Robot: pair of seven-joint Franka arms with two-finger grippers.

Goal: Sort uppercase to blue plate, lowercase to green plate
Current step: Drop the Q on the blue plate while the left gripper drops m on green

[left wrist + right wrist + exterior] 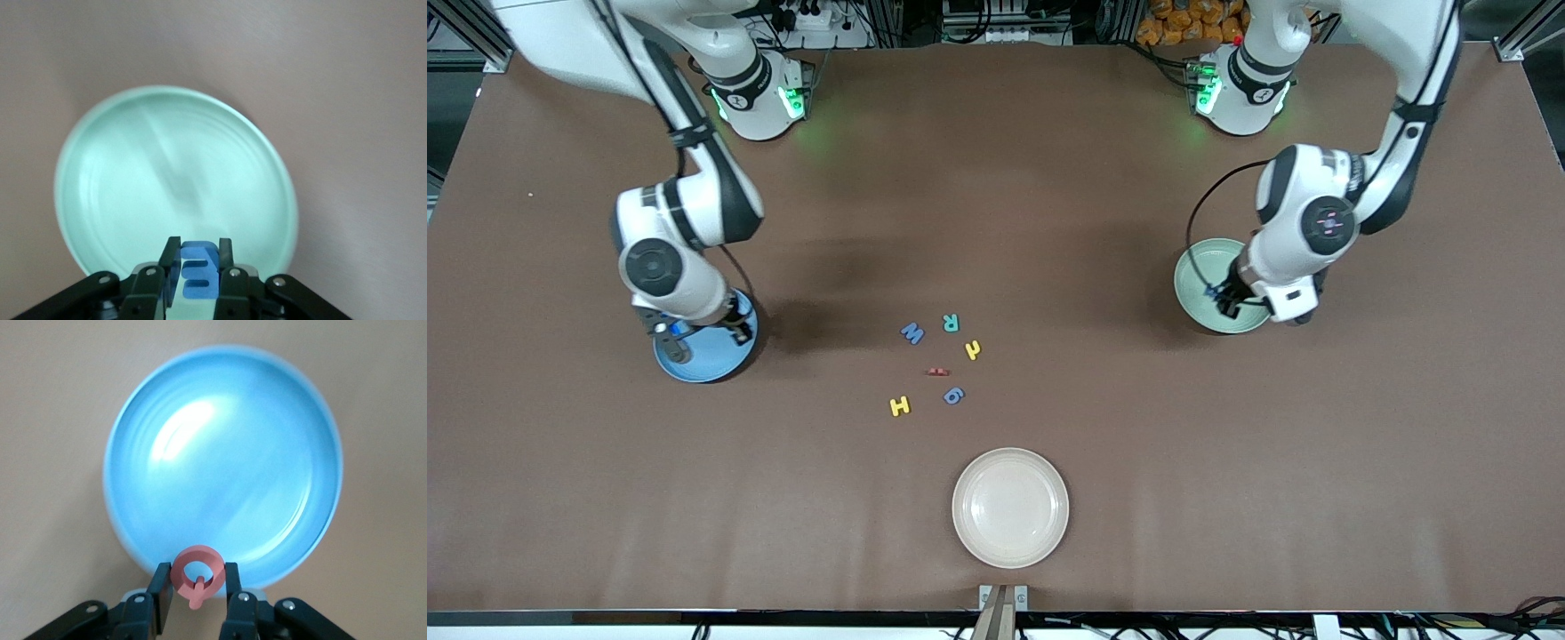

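My left gripper (1221, 298) is over the green plate (1199, 267), shut on the blue m/E-like lowercase letter (199, 273); the plate fills the left wrist view (133, 180). My right gripper (676, 333) is over the rim of the blue plate (711, 356), shut on the red Q (197, 570); the plate fills the right wrist view (227, 460). At the table's middle lie the blue W (911, 333), teal R (951, 323), yellow hooked letter (973, 349), small red letter (936, 372), rounded blue g-like letter (953, 396) and yellow H (900, 406).
A cream-white plate (1009, 507) sits nearer to the front camera than the loose letters. Both arm bases stand along the table's edge farthest from the front camera.
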